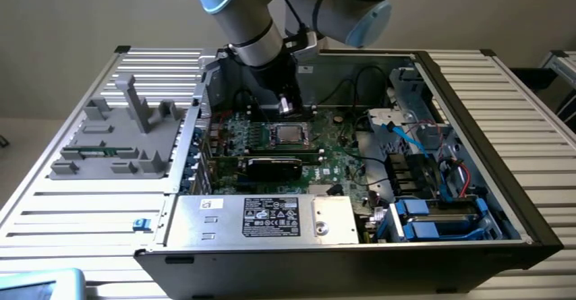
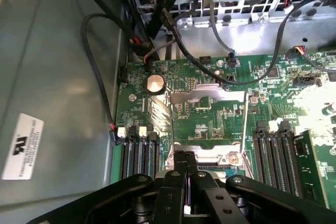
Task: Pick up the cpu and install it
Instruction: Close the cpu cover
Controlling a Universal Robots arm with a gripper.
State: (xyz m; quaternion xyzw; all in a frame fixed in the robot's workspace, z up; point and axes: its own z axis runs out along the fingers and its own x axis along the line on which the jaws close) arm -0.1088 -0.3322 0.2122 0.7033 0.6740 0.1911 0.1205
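The pincer [image 2: 184, 182] is closed, fingers pressed together with nothing visible between them. It hangs just over the edge of the socket frame [image 2: 210, 157] on the motherboard [image 2: 210, 121]. In the exterior view the cpu [image 1: 290, 133] lies flat in that socket, silver top up, just beside the pincer tip; whether they touch I cannot tell. Memory slots [image 2: 139, 153] flank the socket. The open case [image 1: 477, 131] lies on a slatted tabletop [image 1: 72, 209], a grey tray [image 1: 117, 141] at the exterior view's left.

Cpu [image 1: 290, 133] lies in socket [image 1: 271, 134] on motherboard [image 1: 340, 153]; tool [image 1: 288, 108] close beside.
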